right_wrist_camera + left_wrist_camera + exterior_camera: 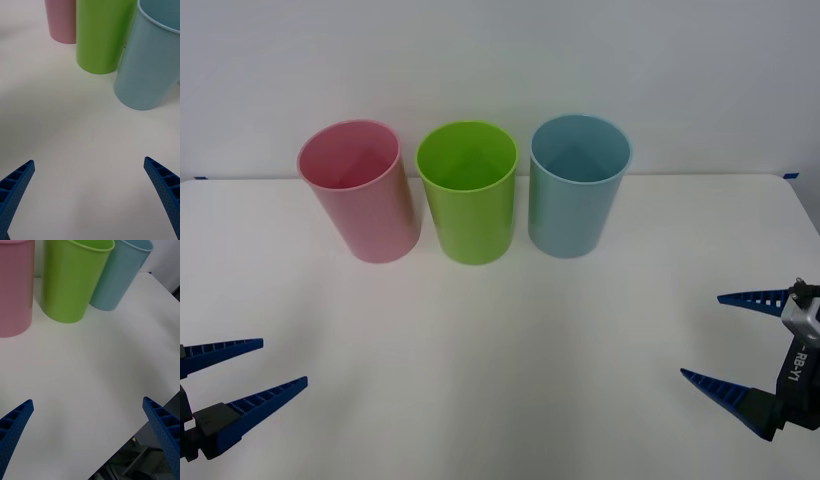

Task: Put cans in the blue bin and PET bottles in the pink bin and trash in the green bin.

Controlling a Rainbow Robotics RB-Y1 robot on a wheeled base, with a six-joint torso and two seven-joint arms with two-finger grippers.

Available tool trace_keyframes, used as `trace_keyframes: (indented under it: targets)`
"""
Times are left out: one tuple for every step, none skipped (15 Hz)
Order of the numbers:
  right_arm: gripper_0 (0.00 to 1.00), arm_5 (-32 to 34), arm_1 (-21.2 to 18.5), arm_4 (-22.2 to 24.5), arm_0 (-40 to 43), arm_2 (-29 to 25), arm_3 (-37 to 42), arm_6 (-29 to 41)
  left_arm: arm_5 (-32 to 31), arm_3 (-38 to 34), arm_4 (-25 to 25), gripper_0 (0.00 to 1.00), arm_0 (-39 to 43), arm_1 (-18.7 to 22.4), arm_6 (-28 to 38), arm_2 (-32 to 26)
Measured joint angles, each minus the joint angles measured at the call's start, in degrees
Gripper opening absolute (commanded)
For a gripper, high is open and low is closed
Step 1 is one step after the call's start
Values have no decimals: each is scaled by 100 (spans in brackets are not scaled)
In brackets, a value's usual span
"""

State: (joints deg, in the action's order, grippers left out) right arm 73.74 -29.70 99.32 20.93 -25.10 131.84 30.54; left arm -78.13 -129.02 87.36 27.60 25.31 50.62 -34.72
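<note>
Both sets of blue fingers are spread wide and holding nothing: left gripper (242,374) raised at the near left of the table (510,340), right gripper (736,340) at the near right. Further back, the pink bin (360,190), green bin (468,192) and blue bin (577,185) stand upright in a row. No trash, can or bottle lies on the table, so sorting looks either finished or not started.

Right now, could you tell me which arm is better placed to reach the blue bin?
The right, probably. The blue bin stands at the right end of the row, nearer the right gripper, jaws open and empty; the left gripper waits on the side of the pink bin.
</note>
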Motion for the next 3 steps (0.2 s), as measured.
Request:
trace_keyframes:
  targets:
    - [100,15,1,14,16,20,1,-6,0,0,0,100,0,0,0,0]
    - [100,58,6,42,31,39,1,12,0,0,0,100,0,0,0,0]
    - [100,89,7,63,33,46,1,20,0,0,0,100,0,0,0,0]
